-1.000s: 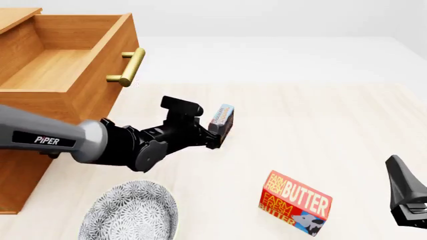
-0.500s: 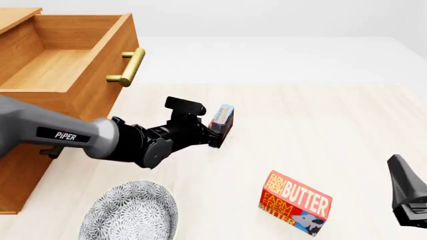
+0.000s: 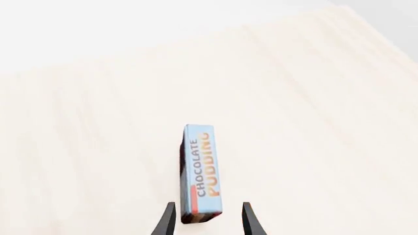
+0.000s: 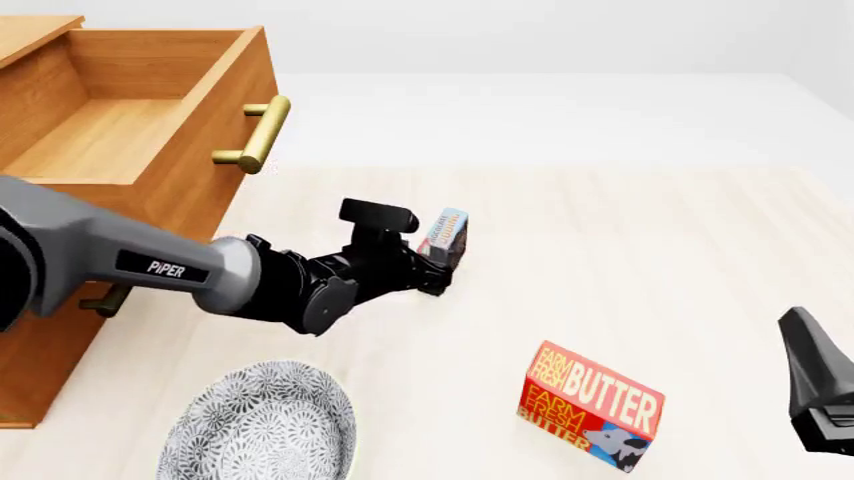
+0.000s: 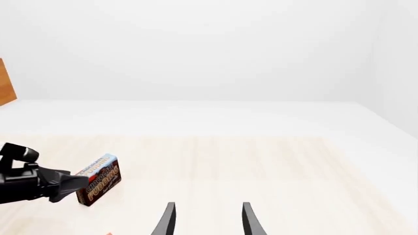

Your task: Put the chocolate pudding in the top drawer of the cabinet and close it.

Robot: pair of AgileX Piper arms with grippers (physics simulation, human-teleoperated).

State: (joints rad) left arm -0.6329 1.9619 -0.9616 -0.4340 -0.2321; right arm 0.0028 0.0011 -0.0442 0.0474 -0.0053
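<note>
Chocolate pudding (image 4: pixel 446 238) stands on edge on the tabletop (image 4: pixel 641 260), right of the cabinet (image 4: pixel 80 200). I see my left claw (image 3: pixel 207 221) spread around its near end, fingers not touching. Right claw (image 5: pixel 207 220) hangs open, well apart. Top drawer (image 4: pixel 134 120) stands pulled out.

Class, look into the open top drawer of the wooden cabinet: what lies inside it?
Inside the top drawer, only bare wooden floor shows in the front view. The chocolate pudding stands on the table. The drawer's far-left part is hidden by the cabinet top.
</note>
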